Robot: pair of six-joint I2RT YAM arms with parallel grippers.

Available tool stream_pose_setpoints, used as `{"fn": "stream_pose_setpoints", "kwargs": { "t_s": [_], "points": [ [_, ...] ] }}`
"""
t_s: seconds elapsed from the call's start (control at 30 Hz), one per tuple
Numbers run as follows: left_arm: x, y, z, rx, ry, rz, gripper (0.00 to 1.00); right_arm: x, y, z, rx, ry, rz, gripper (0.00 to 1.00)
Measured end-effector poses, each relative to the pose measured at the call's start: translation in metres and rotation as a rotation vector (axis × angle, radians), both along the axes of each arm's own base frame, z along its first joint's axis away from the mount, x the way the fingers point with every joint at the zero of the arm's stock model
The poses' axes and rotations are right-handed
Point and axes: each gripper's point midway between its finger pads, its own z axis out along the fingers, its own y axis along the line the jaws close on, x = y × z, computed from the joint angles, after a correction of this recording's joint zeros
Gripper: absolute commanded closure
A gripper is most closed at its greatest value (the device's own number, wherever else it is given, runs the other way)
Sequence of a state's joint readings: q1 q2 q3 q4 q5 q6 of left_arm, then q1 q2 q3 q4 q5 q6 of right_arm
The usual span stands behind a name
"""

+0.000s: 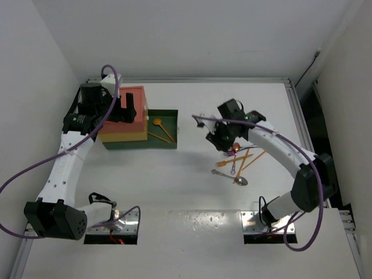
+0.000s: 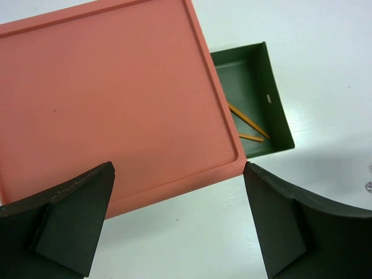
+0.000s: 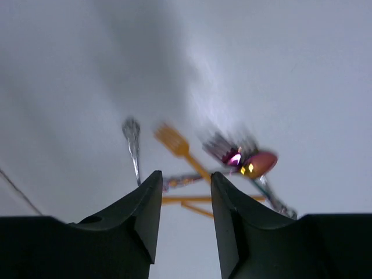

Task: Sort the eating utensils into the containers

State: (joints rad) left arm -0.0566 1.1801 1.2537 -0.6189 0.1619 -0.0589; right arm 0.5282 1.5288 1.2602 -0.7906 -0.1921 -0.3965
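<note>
The containers form one block at the left, with a red-orange top (image 1: pixel 135 96), a yellow middle and a dark green bottom drawer (image 1: pixel 168 141) pulled out to the right. An orange spoon (image 1: pixel 158 122) lies in that green drawer (image 2: pixel 279 110), and orange handles (image 2: pixel 249 120) show there in the left wrist view. My left gripper (image 1: pixel 129 108) hovers open over the red top (image 2: pixel 104 93), nothing between its fingers. Loose utensils lie at the right: orange ones (image 1: pixel 249 159), a purple one (image 1: pixel 232 153) and a silver spoon (image 1: pixel 240 181). My right gripper (image 1: pixel 217 138) hangs partly open just left of them. Ahead of it lie an orange fork (image 3: pixel 174 141) and a purple spoon (image 3: pixel 259 163).
White walls close in the table on the left, back and right. A metal rail (image 1: pixel 299 110) runs along the table's right edge. Purple cables (image 1: pixel 23 174) loop from both arms. A silver utensil (image 3: pixel 132 132) lies in front of the orange fork.
</note>
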Motion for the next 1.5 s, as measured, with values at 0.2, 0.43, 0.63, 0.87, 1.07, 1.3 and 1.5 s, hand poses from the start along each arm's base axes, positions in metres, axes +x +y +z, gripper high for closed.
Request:
{"fn": "stream_pose_setpoints", "kwargs": {
  "t_s": [0.2,0.43,0.63,0.87,1.07,1.3,1.5],
  "points": [
    [0.000,-0.007,-0.002,-0.015,0.008,-0.037,0.00,-0.067,-0.092,-0.097,-0.316,0.149,0.111,0.61],
    [0.000,-0.009,-0.004,-0.021,0.014,-0.047,0.00,-0.046,-0.126,-0.115,-0.393,0.083,0.127,0.61],
    [0.001,-0.009,-0.005,-0.020,0.018,-0.046,0.00,-0.029,-0.141,-0.132,-0.404,0.097,0.114,0.57],
    [0.004,-0.008,-0.012,-0.017,0.038,-0.043,0.00,-0.012,-0.137,-0.139,-0.385,0.096,0.145,0.61],
    [0.006,-0.006,-0.016,-0.011,0.050,-0.034,0.00,0.000,-0.129,-0.140,-0.363,0.095,0.168,0.78],
    [0.006,-0.005,-0.017,-0.007,0.051,-0.027,0.00,-0.004,-0.127,-0.141,-0.357,0.111,0.198,0.96],
    [0.006,-0.004,-0.017,-0.005,0.051,-0.024,0.00,-0.025,-0.126,-0.128,-0.335,0.150,0.225,1.00]
  ]
}}
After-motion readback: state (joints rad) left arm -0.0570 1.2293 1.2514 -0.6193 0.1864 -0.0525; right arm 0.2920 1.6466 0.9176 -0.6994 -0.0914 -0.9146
